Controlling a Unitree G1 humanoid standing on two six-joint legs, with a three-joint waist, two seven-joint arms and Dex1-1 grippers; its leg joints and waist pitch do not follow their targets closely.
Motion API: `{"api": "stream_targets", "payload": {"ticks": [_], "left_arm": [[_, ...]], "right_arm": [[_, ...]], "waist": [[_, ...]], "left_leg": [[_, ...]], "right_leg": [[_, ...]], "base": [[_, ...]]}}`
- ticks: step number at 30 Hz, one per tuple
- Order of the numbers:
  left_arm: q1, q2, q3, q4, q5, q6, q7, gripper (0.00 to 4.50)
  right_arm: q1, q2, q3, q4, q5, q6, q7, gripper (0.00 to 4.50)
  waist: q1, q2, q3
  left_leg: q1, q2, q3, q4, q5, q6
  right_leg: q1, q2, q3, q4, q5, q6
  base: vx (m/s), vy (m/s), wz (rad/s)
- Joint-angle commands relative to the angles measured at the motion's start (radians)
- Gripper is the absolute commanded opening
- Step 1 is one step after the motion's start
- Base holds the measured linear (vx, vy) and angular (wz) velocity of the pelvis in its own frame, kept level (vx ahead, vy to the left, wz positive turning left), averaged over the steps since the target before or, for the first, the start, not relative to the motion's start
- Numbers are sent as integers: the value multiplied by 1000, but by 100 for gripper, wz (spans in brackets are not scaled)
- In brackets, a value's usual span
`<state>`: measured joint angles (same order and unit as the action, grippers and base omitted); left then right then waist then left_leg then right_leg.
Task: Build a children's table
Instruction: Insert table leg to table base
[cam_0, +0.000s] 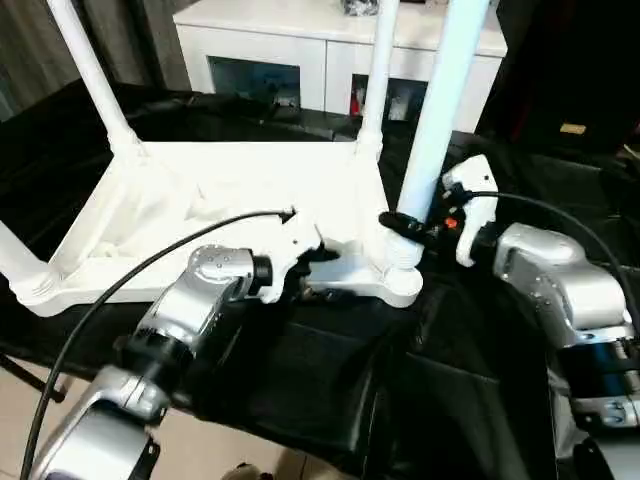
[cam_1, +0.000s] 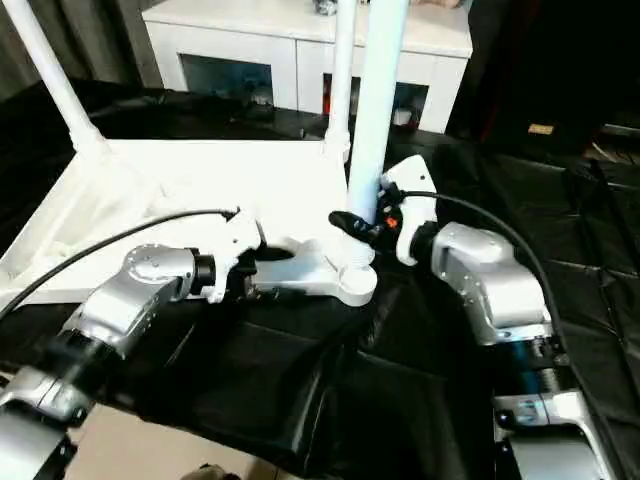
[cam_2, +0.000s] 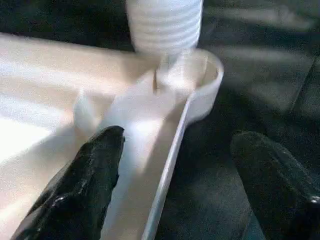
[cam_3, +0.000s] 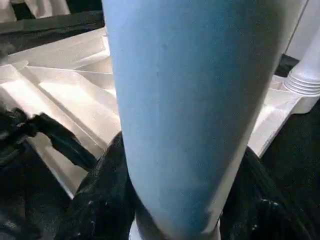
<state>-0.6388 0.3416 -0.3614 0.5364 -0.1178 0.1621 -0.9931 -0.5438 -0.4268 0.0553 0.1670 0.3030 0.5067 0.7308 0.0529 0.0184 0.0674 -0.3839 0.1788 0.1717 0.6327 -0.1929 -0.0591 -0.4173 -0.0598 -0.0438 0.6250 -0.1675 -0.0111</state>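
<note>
Tabletop (cam_0: 240, 190) lay upside down on black cloth (cam_0: 330, 380), ribs up, three legs already standing at far-left, near-left and far-right corners. Fourth leg (cam_0: 440, 110) stood upright in the near-right corner socket (cam_0: 402, 275), threaded end just at the socket mouth. Right gripper (cam_0: 402, 226) clamped around that leg low down, black fingers (cam_3: 100, 200) wrapping both sides. Left gripper (cam_2: 175, 175) spread wide astride the near rim just left of the socket, one finger (cam_2: 85, 175) over the ribs, the other outside over the cloth; holding nothing, possibly not yet touching, hard to say from these angles. Step in hand, judged: seating the last leg. Best done by pinching the rim firmly first to stop the top sliding, keeping the leg plumb over the socket, then turning without side pressure so the thread catches cleanly.
</note>
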Motion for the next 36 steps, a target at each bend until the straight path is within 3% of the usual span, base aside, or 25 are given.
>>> {"api": "stream_targets", "payload": {"ticks": [1, 2, 4, 6, 11, 14, 18, 19, 26, 36], "left_arm": [[-19, 15, -20, 42, 21, -21, -44, 351], [-20, 17, -23, 48, 20, -19, -59, 342], [-22, 22, -31, 55, 16, -19, -95, 315], [-38, 14, -28, 93, 40, -58, -80, 306], [-94, -3, -32, 199, 97, -145, -42, 268], [-111, -7, -33, 225, 106, -156, -54, 232], [-145, -10, -48, 272, 122, -177, -103, 225], [-157, -12, -54, 295, 133, -192, -117, 202], [-214, -32, -65, 395, 174, -247, -141, 145], [-256, -59, -81, 498, 230, -293, -152, 68]], "right_arm": [[9, -18, -5, -40, -1, -11, 13, 185], [12, -20, -6, -44, -1, -10, 15, 185], [19, -24, -5, -53, 0, -10, 19, 185], [20, -26, -6, -55, 0, -11, 19, 185], [18, -23, -4, -58, 2, -13, 28, 185], [20, -23, 1, -62, 2, -14, 33, 185], [23, -25, 6, -70, 2, -17, 46, 185], [22, -25, 7, -69, 2, -18, 48, 185], [24, -25, 8, -76, 3, -18, 56, 185], [21, -25, 9, -77, 1, -22, 65, 185]], "waist": [[1, -2, -84], [0, -3, -83], [0, 3, -84], [-1, 0, -84], [1, -2, -82], [1, -4, -83], [3, 0, -84], [3, 1, -85], [5, 2, -86], [7, 5, -86]], "left_leg": [[16, 35, -9, -76, -141, 29], [14, 36, -10, -77, -141, 29], [16, 38, -11, -77, -145, 26], [16, 40, -11, -78, -151, 28], [18, 38, -11, -78, -176, 23], [16, 38, -11, -78, -166, 25], [16, 38, -12, -77, -159, 30], [17, 39, -12, -77, -158, 31], [17, 39, -13, -77, -156, 32], [18, 40, -14, -78, -169, 31]], "right_leg": [[61, -68, 43, -76, -201, -201], [63, -69, 43, -75, -195, -205], [63, -70, 43, -72, -167, -227], [63, -70, 43, -71, -154, -240], [65, -72, 42, -79, -209, -227], [65, -72, 42, -77, -195, -232], [67, -74, 42, -76, -183, -240], [67, -73, 42, -75, -170, -242], [70, -74, 42, -73, -132, -260], [73, -76, 42, -74, -134, -271]], "base": [[0, 0, 0], [0, 0, 0], [0, 0, 0], [0, 0, 0], [0, 0, 0], [0, 0, 0], [0, 0, 0], [0, 0, 0], [0, 0, 0], [0, 0, 0]]}}
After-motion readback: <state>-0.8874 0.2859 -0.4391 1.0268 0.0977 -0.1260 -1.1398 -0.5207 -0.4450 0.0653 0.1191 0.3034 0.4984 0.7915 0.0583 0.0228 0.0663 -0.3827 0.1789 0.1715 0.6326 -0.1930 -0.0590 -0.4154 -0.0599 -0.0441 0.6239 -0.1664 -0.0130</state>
